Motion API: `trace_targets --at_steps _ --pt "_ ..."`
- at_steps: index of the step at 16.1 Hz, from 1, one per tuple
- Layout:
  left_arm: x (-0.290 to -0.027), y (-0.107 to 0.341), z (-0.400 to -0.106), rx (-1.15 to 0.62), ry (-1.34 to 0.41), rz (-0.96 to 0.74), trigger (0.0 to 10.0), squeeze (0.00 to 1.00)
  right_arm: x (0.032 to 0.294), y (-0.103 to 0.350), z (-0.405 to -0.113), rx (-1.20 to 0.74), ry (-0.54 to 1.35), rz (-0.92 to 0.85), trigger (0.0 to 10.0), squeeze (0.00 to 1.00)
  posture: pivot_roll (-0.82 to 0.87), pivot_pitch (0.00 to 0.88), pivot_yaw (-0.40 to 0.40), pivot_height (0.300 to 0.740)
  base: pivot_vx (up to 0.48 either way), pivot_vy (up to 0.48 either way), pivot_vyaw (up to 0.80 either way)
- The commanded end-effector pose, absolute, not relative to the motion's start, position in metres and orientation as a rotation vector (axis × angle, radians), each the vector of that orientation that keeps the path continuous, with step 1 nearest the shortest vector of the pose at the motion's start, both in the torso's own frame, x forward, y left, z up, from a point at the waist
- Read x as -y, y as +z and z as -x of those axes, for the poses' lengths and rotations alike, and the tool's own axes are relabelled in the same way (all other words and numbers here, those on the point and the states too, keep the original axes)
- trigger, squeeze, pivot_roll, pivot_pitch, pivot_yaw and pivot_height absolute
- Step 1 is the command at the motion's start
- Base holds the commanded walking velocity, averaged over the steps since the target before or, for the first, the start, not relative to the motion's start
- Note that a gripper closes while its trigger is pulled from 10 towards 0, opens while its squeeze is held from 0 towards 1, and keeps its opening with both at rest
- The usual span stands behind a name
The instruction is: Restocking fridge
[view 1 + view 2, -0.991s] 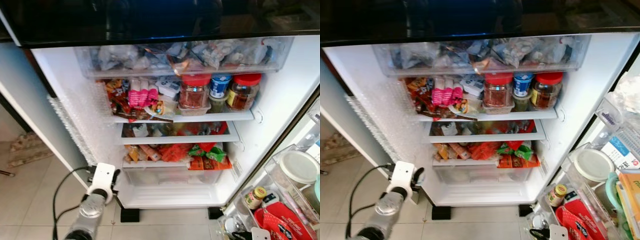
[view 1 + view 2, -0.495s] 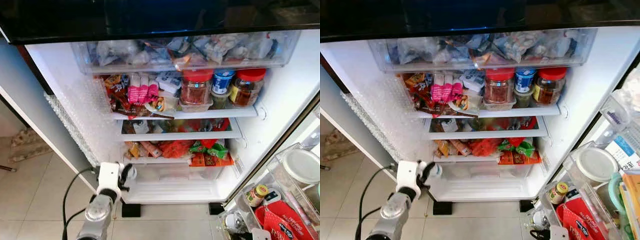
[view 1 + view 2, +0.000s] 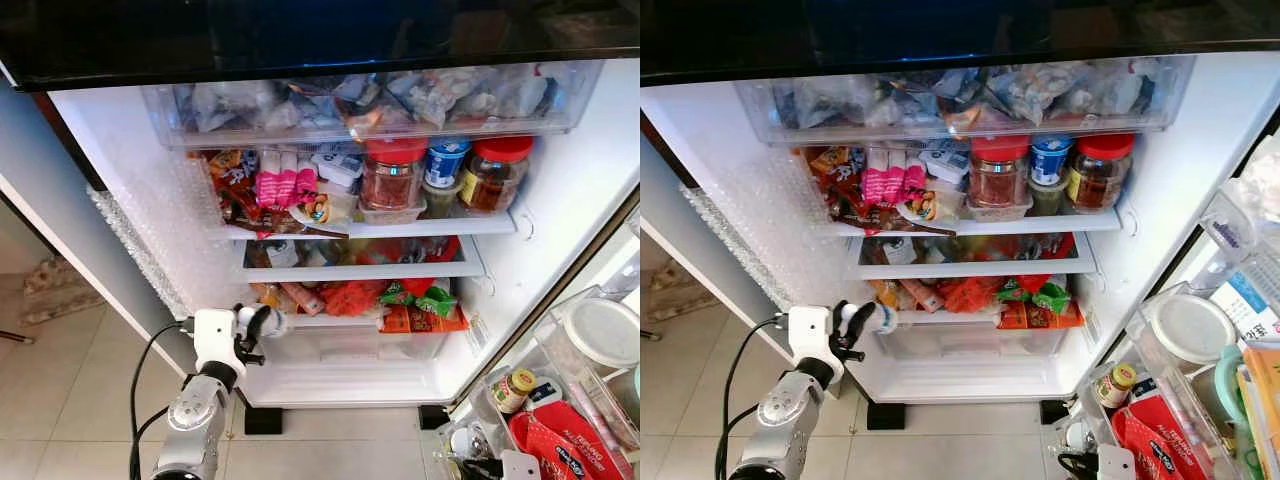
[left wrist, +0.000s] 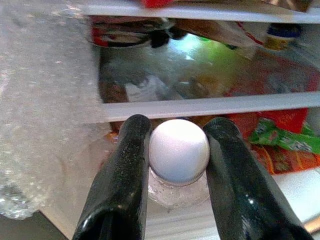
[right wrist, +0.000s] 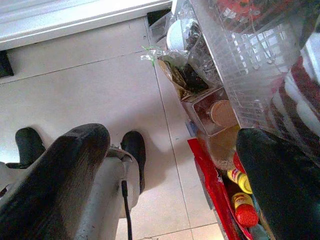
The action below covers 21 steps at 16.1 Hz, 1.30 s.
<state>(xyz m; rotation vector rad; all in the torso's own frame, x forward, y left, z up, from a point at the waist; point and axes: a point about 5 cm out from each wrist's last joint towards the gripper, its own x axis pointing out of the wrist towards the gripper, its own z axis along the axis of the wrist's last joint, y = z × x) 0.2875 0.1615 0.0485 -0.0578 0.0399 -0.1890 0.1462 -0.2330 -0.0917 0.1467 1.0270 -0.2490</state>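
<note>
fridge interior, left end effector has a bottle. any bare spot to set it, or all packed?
Mostly packed. The left end effector holds the white-capped bottle at the lowest shelf's left end. Bare room: the fridge floor beneath the clear drawer. Crowded: the jar shelf, the snack shelves below, and the door bins.

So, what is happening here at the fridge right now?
The robot stands before the open fridge, which is already packed with jars and snack packets. Its left gripper holds a small clear bottle with a white cap between its two black fingers, at the level of the lowest shelf, on its left side. The bottle is not yet set down. The right gripper hangs open, low beside the door bins, above the tiled floor.
</note>
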Motion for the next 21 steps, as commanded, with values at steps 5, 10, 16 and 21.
trace_targets --at_steps 5,10,16,21 --pt "-0.167 0.046 -0.285 -0.075 -0.214 0.023 10.0 0.0 0.234 -0.092 -0.145 -1.012 -0.297 -0.163 10.0 0.0 -0.02 0.036 0.058 0.74 0.0 0.0 0.0" --pt "-0.174 0.054 -0.294 -0.068 -0.196 0.018 10.0 0.0 0.232 -0.092 -0.146 -1.011 -0.298 -0.159 10.0 0.0 -0.01 0.001 0.069 0.74 0.0 0.0 0.0" --pt "-0.176 0.054 -0.293 -0.071 -0.202 0.013 10.0 0.0 0.231 -0.093 -0.143 -1.023 -0.298 -0.153 10.0 0.0 -0.02 0.002 0.075 0.74 0.0 0.0 0.0" --pt "-0.178 0.056 -0.297 -0.081 -0.208 0.003 10.0 0.0 0.23 -0.093 -0.144 -1.022 -0.291 -0.148 10.0 0.0 -0.02 0.001 0.078 0.74 0.0 0.0 0.0"
